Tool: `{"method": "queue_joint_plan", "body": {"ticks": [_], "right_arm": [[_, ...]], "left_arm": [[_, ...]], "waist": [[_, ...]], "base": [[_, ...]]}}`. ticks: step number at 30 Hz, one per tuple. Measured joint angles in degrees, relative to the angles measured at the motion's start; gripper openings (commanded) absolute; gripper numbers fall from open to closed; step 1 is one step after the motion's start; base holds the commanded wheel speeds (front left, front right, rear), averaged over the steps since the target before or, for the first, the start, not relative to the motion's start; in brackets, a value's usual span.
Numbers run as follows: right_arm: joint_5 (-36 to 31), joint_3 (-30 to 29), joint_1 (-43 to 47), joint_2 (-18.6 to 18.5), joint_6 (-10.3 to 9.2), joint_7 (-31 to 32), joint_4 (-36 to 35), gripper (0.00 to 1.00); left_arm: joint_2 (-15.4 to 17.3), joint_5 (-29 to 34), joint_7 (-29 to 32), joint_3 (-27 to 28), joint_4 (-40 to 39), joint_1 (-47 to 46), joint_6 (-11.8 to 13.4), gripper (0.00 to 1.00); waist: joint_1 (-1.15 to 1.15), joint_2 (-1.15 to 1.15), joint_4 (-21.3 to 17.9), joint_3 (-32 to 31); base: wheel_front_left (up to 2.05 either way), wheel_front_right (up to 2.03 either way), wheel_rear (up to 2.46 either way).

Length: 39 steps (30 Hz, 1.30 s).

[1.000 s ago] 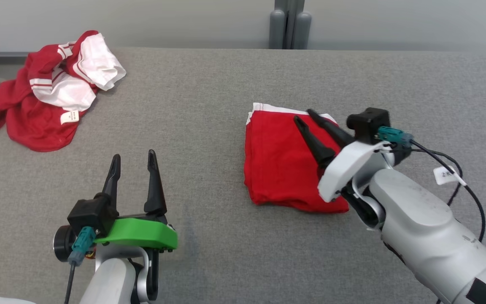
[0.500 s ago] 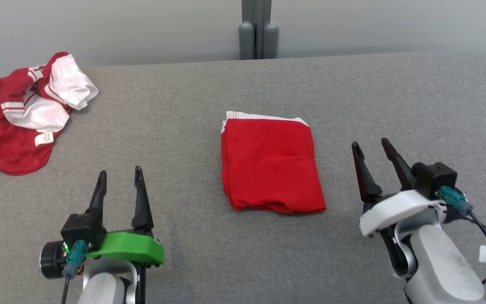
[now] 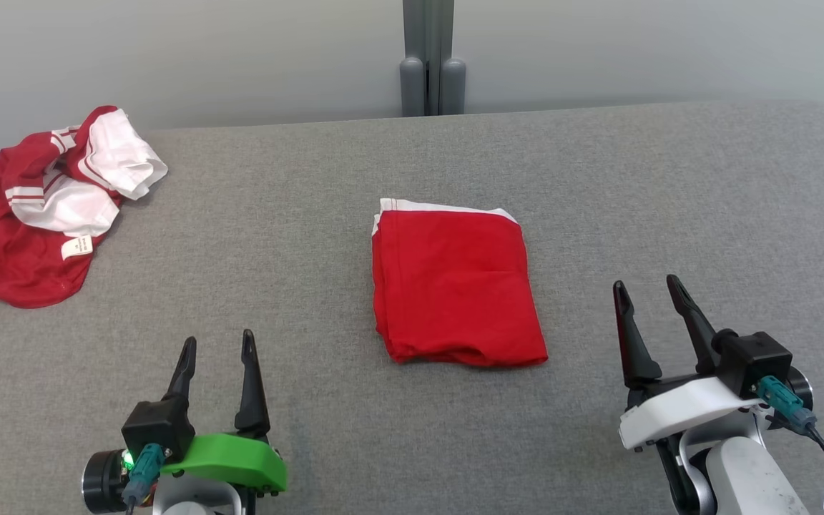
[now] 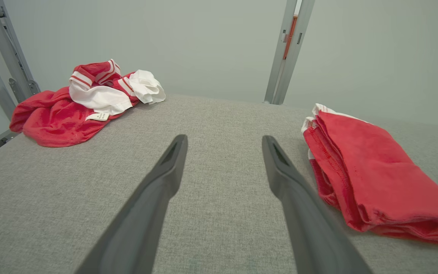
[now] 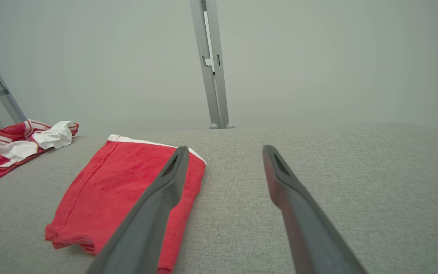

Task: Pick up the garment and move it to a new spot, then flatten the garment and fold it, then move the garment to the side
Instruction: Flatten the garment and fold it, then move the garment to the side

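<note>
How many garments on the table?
2: a folded red garment in the middle of the table, and a crumpled red-and-white heap at its far left edge; the heap may hide another.

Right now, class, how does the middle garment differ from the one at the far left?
The middle garment is folded flat; the left garment lies crumpled. The middle garment is nearly all red with a thin white edge; the left garment shows broad white panels and stripes. Both are red and lie on the grey table.

Folded garment (image 3: 455, 282) mid-table, crumpled heap (image 3: 47, 207) far left; table (image 3: 276, 250) bare btwn, right side too.
</note>
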Motion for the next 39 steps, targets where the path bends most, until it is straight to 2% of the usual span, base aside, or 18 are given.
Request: {"method": "queue_joint_plan", "body": {"ticks": [24, 31, 36, 39], "right_arm": [[0.9, 0.5, -0.1, 0.0, 0.0, 1.7, 1.2, 1.0], [1.0, -1.4, -7.3, -0.3, 0.0, 13.8, 2.7, 1.0], [5.9, -3.1, -14.2, -2.6, -0.01, 25.6, 5.6, 1.0], [8.4, -2.8, -17.3, -3.6, 0.0, 30.5, 7.9, 1.0]], "left_arm": [[-0.8, 0.8, 0.0, 1.3, 0.3, -0.1, -0.4, 1.0], [-1.1, 1.0, 0.0, 0.6, -0.4, -1.0, -0.5, 1.0], [-1.3, -0.2, 0.0, -0.3, -0.7, -1.7, -0.9, 1.0], [-1.3, -0.6, 0.0, -0.4, -0.9, -1.9, -0.9, 1.0]], "waist": [[0.0, 0.0, 0.6, -0.1], [0.0, 0.0, 1.5, 1.4], [0.0, 0.0, 3.5, 2.5], [0.0, 0.0, 5.0, 3.2]], "base": [[0.0, 0.0, 0.0], [0.0, 0.0, 0.0], [0.0, 0.0, 0.0], [0.0, 0.0, 0.0]]}}
